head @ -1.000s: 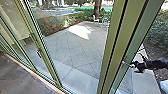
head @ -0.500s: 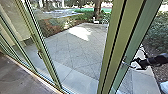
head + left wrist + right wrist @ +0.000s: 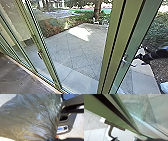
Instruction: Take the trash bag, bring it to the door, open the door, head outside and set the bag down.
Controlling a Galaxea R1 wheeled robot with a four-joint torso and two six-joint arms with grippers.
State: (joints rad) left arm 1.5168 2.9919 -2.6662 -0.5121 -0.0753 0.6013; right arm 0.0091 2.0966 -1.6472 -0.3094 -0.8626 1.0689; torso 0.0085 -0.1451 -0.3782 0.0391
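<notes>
My right gripper [image 3: 140,58] stands open beside the silver lever handle [image 3: 129,64] of the green-framed door [image 3: 115,47], on the handle's right, with a small space between them. The right wrist view has the handle [image 3: 108,132] on the green door frame [image 3: 107,114], and my right gripper [image 3: 125,139] near its curved end. A large, shiny grey-brown trash bag [image 3: 31,119] spreads across much of the left wrist view. Its folds draw together towards my left gripper [image 3: 50,139], which is shut on it; the fingertips themselves are hidden.
Glass panels with green frames [image 3: 45,58] run along the left, above a floor track [image 3: 42,80]. Beyond the glass lies a paved yard [image 3: 75,50] with a planted bed [image 3: 51,25], a tree [image 3: 97,10] and white chairs [image 3: 96,21]. Bushes [image 3: 158,32] grow at the right.
My right gripper has drawn back from the door handle towards the right, leaving more of the handle uncovered. The door stands much as before.
</notes>
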